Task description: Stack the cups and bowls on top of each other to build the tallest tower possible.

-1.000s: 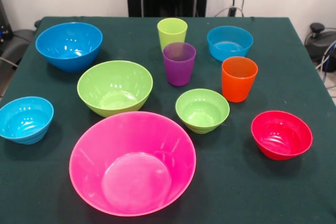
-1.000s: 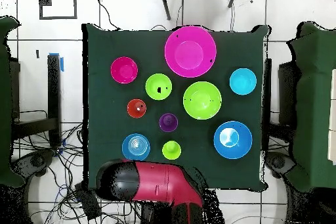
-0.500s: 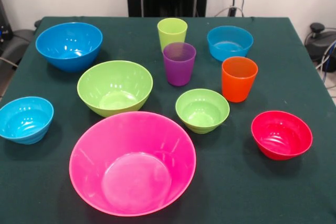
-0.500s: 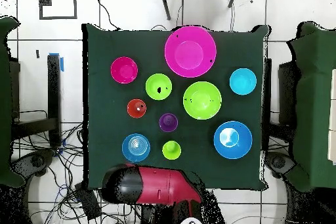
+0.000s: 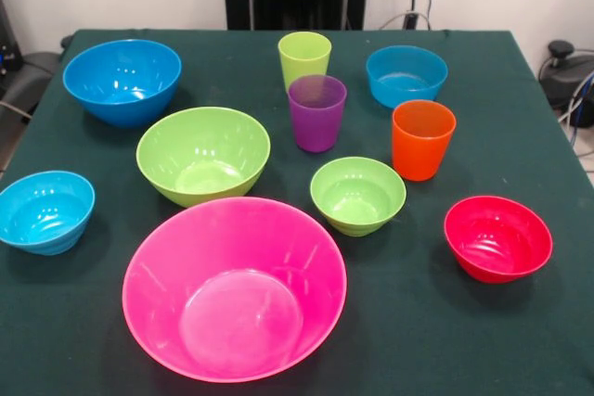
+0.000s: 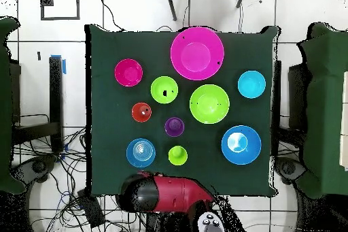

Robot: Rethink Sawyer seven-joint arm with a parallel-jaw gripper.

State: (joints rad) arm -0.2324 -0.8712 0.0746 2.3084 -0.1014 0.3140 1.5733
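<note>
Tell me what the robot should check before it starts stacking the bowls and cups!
1. Huge pink bowl empty, ready as base: ok.
2. Large green bowl upright, nothing inside: ok.
3. All three cups, lime, purple, orange, standing: ok.
4. Tower started: not ok, every piece sits apart.
5. Arm off the table: ok, at its base edge.
6. Gripper open: cannot tell.

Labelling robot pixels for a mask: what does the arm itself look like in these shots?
Overhead view only: the arm shows as a bulky rounded shell, glossy crimson red, with a black rounded end cap toward its left in the picture. A small pale grey part sits below it. No markings are legible. The gripper is not visible in either view.
</note>
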